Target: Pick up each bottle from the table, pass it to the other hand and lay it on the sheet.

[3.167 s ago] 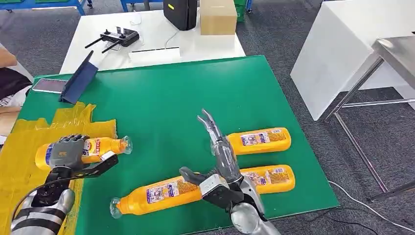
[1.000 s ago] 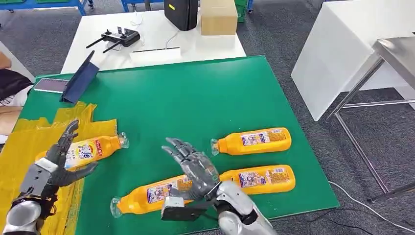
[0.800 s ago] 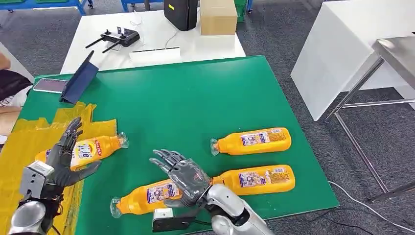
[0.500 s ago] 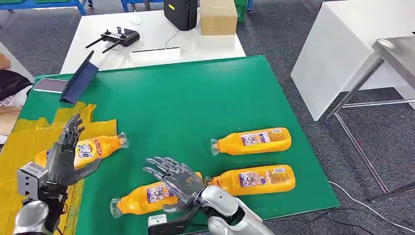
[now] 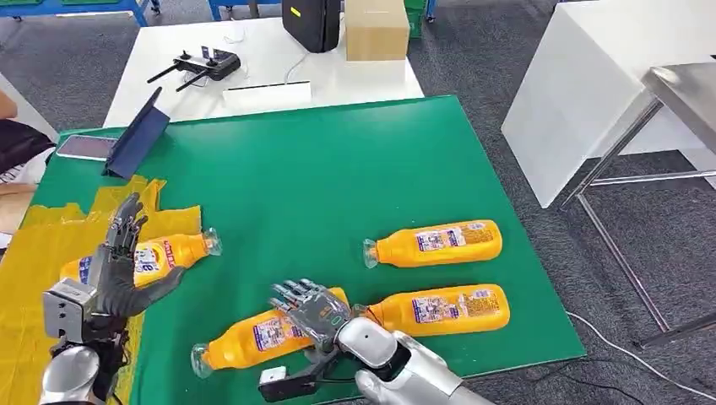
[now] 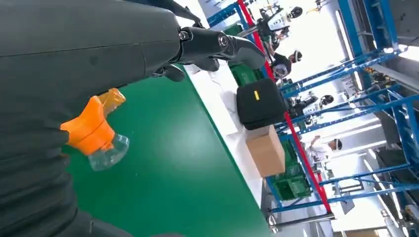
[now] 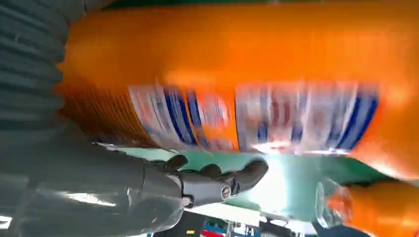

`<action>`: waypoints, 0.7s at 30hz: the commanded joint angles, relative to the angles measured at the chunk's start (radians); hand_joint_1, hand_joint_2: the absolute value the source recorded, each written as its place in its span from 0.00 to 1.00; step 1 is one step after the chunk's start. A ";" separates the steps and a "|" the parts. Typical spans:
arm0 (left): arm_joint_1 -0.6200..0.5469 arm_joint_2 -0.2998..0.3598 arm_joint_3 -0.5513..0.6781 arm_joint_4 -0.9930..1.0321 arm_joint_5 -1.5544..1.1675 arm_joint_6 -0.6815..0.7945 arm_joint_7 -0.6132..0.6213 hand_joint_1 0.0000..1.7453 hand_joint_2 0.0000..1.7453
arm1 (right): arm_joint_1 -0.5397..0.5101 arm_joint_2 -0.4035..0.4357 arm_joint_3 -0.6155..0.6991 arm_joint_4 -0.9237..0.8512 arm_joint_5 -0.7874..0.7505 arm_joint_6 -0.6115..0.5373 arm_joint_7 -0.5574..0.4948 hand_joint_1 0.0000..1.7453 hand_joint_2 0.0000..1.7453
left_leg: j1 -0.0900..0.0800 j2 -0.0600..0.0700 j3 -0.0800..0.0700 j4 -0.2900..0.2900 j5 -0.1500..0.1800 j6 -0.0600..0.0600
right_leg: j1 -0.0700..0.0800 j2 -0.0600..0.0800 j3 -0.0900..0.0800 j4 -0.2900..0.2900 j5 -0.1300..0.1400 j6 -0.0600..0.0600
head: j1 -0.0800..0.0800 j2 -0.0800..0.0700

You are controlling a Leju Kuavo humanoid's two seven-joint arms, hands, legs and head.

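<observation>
Yellow sheet [image 5: 34, 253], at 8 o'clock of the green table [image 5: 295, 169]: one orange bottle [image 5: 160, 257] lying on it, clear cap toward 3 o'clock. Left hand [image 5: 114, 274]: raised just beside this bottle, fingers spread wide, holding nothing. Near-edge orange bottle [image 5: 253, 336], at 6 o'clock, on its side. Right hand [image 5: 312, 310]: palm down over this bottle's body, fingers apart; it holds nothing. Two more orange bottles [image 5: 439, 242] [image 5: 443, 308] lie at 4 o'clock, caps toward the right hand.
</observation>
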 commanded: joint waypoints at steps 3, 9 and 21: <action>0.040 -0.036 0.013 -0.028 0.003 0.000 0.001 0.00 1.00 | -0.078 0.010 0.050 0.170 0.095 -0.033 0.132 0.00 1.00 | 0.001 -0.001 0.002 -0.001 0.000 -0.001 | 0.000 0.001 0.002 -0.001 0.000 0.000 | 0.000 0.000; 0.051 -0.044 0.021 -0.039 0.008 -0.005 0.003 0.00 1.00 | -0.083 0.004 0.005 0.181 0.099 -0.011 0.137 0.00 1.00 | 0.000 -0.002 0.002 -0.001 0.000 0.000 | 0.000 0.000 0.002 -0.001 0.000 0.000 | 0.000 0.000; 0.038 -0.040 -0.005 -0.023 0.010 -0.011 0.003 0.00 1.00 | -0.094 0.026 -0.037 0.246 0.072 0.006 0.095 1.00 1.00 | 0.000 -0.003 0.004 -0.001 0.000 0.000 | 0.000 -0.001 0.004 -0.001 0.000 0.000 | 0.000 0.000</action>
